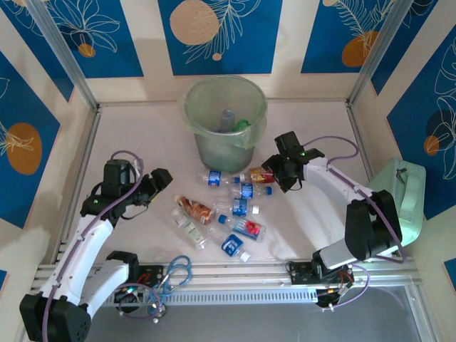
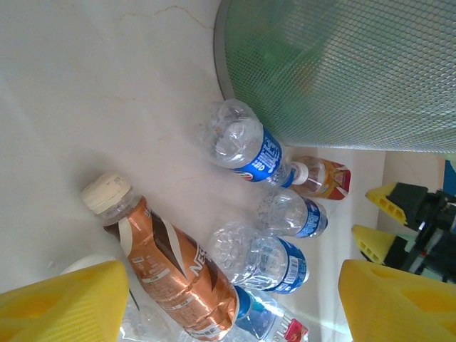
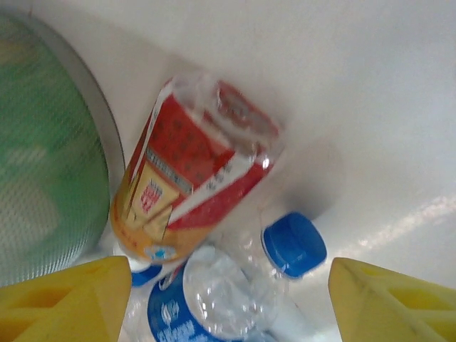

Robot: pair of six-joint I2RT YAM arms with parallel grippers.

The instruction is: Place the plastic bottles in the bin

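Note:
The bin (image 1: 224,121), a round pale-green bucket, stands at the back centre with a few bottles inside. Several plastic bottles lie in front of it: a red-labelled one (image 1: 258,175) (image 3: 192,171), blue-labelled clear ones (image 1: 214,178) (image 2: 249,149) and a brown one (image 1: 194,209) (image 2: 167,271). My left gripper (image 1: 165,184) (image 2: 231,306) hangs open just left of the pile, above the brown bottle, with nothing held. My right gripper (image 1: 276,178) (image 3: 231,303) is open over the red-labelled bottle and a blue-capped clear bottle (image 3: 293,244), beside the bin wall (image 3: 43,164).
A mint-green lidded box (image 1: 402,199) sits at the right edge by the right arm. A coiled blue cable lies on the metal rail at the near edge. The bin's mesh wall (image 2: 342,71) rises close behind the bottles. Walls close the table on three sides.

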